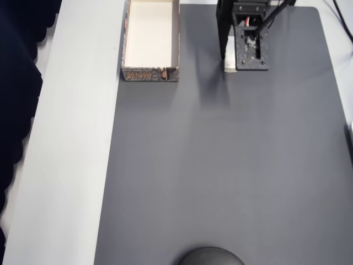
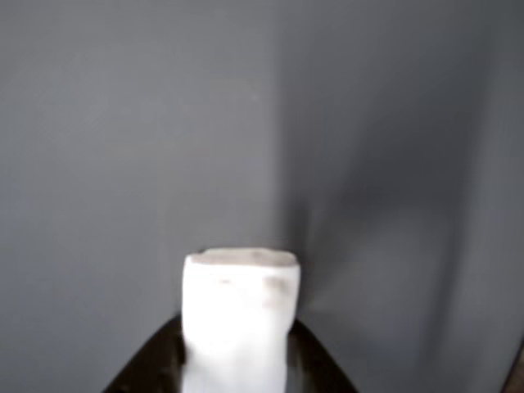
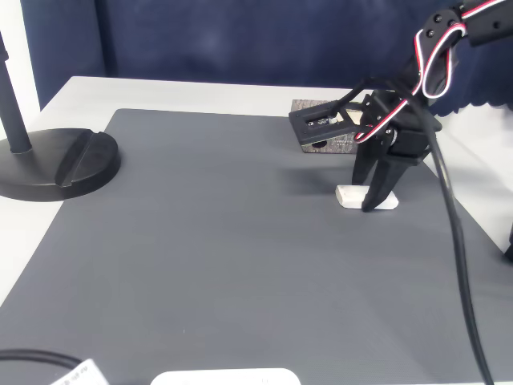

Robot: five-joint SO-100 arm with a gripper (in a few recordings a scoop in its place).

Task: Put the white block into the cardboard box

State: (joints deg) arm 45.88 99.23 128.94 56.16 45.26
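A: Any readable writing? We see print on the cardboard box (image 1: 150,73) side, too blurry to make out.

B: Same. Arm's bent down over the grey mat (image 3: 208,257), gripper (image 3: 375,200) straddling the white block (image 3: 351,196), which lies on the mat well apart from the box. We can't tell if it's clamped.

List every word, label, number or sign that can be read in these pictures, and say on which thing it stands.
No text can be read.
The cardboard box has a brownish printed pattern with orange marks on its outer side, too small and blurred to read.
The white block, the gripper and the grey mat show no writing.
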